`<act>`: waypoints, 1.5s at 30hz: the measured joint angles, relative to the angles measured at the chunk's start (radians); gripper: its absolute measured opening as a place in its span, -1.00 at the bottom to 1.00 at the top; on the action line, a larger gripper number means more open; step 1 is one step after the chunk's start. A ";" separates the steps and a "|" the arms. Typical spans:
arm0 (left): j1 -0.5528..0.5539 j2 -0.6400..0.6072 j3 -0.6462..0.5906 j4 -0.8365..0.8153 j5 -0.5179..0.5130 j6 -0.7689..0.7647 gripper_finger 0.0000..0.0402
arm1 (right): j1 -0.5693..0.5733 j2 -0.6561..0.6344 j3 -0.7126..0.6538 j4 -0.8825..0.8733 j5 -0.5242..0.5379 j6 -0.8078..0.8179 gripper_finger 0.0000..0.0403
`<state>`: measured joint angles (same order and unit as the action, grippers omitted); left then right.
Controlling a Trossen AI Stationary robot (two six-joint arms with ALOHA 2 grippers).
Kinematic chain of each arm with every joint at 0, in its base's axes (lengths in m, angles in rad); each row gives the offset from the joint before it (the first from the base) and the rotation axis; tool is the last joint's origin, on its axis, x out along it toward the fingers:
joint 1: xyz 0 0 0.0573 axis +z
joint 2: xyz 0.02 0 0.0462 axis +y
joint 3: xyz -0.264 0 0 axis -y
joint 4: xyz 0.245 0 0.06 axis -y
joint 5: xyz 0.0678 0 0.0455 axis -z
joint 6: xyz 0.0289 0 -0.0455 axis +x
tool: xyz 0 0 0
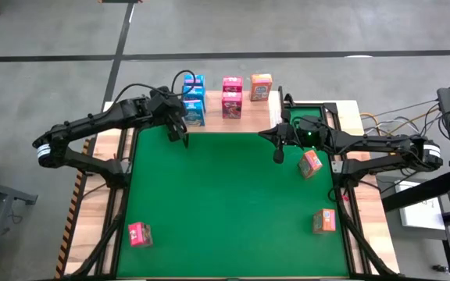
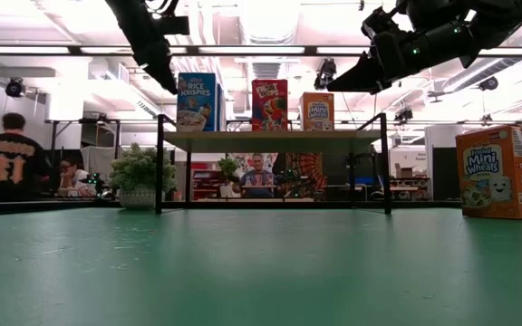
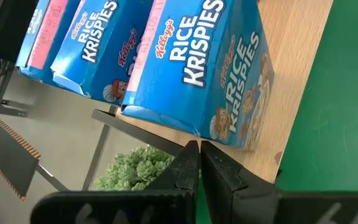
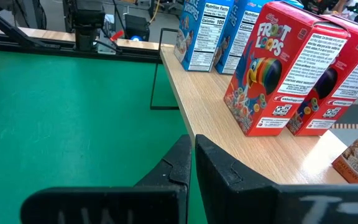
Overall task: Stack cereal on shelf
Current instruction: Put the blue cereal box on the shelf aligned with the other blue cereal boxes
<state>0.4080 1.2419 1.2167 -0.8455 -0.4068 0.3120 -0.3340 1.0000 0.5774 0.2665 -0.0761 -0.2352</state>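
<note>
The shelf [image 1: 342, 117] was seen at the far edge of the green mat [image 1: 225, 203], w/ cereal lined up on it: blue Rice Krispies boxes [image 1: 194, 100] at the left end, pink-red Froot Loops boxes [image 1: 232, 97] in the middle, an orange Mini Wheats box [image 1: 261, 87] beside them. Three boxes were left off the shelf on the mat: a pink-red box [image 1: 140, 233] near the front-left corner, an orange box [image 1: 323, 222] toward the front right, and another orange box [image 1: 310, 163] tilted just below the right arm.

The left gripper [image 1: 179, 129] was held above the shelf's left end, just in front of the Rice Krispies; its fingers [image 3: 188, 165] were pressed together, nothing gripped. The right gripper [image 1: 278, 153] was poised over the mat by the shelf's front edge, approx. opposite the Mini Wheats; its fingers [image 4: 185, 158] were likewise closed and empty.

A potted plant [image 2: 137, 172] and seated people were visible beyond the table in the low view.
</note>
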 joint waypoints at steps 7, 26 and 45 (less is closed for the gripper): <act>0.000 0.000 0.000 0.042 -0.002 0.019 -1.00 | 0.000 0.000 0.000 0.000 0.000 0.000 -0.94; -0.042 -0.055 0.000 0.037 -0.037 0.020 -1.00 | 0.000 0.000 0.000 0.000 0.000 0.000 -0.94; -0.063 -0.067 0.000 0.061 0.098 0.057 -1.00 | 0.000 0.000 0.000 0.000 0.000 0.000 -0.94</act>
<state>0.3450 1.1750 1.2167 -0.7849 -0.3089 0.3693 -0.3343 1.0000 0.5774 0.2668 -0.0765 -0.2352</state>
